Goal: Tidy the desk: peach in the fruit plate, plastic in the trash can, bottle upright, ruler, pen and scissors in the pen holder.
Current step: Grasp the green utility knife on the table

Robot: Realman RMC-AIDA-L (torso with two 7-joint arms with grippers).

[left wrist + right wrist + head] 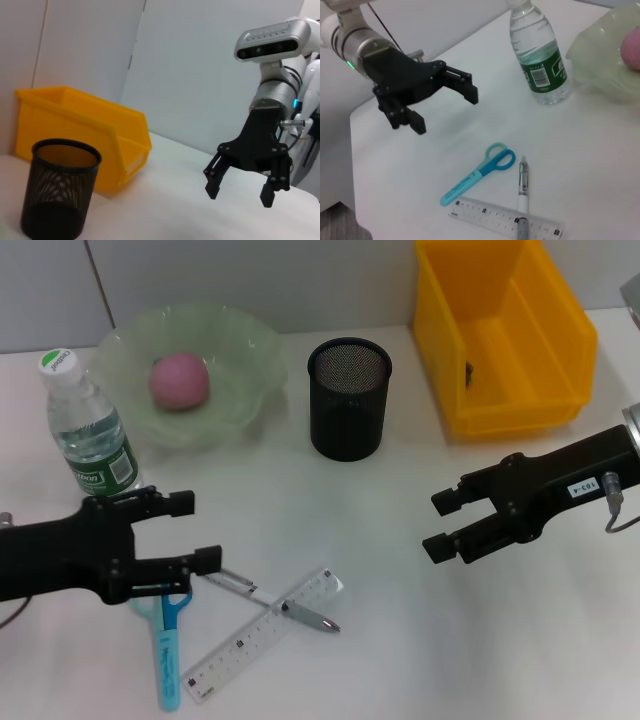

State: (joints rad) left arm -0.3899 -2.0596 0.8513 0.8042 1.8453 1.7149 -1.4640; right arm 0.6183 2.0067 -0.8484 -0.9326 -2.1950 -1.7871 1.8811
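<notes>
The left gripper (188,530) hangs above the white desk (400,640) with its fingers spread and nothing between them. Just below and beside its fingertips lie the blue scissors (167,645), their handle loops partly hidden under the gripper in the head view. The pen (283,604) lies a little farther out from the same fingertips, resting across the clear ruler (262,635), which runs aslant beside the scissors (the right wrist view shows all three flat on the desk, with the pen's tip end over the ruler). Behind the left gripper, close to its upper finger, the water bottle (90,430) stands upright with its cap on. Beyond the bottle sits the pale green fruit plate (245,360), with the pink peach (180,380) lying in it. The right gripper (440,523) hovers over the desk well apart from the left one, its fingers likewise spread and holding nothing. The black mesh pen holder (348,400) stands upright between the two grippers and farther back, and the yellow bin (500,340) sits behind the right gripper against the wall.
</notes>
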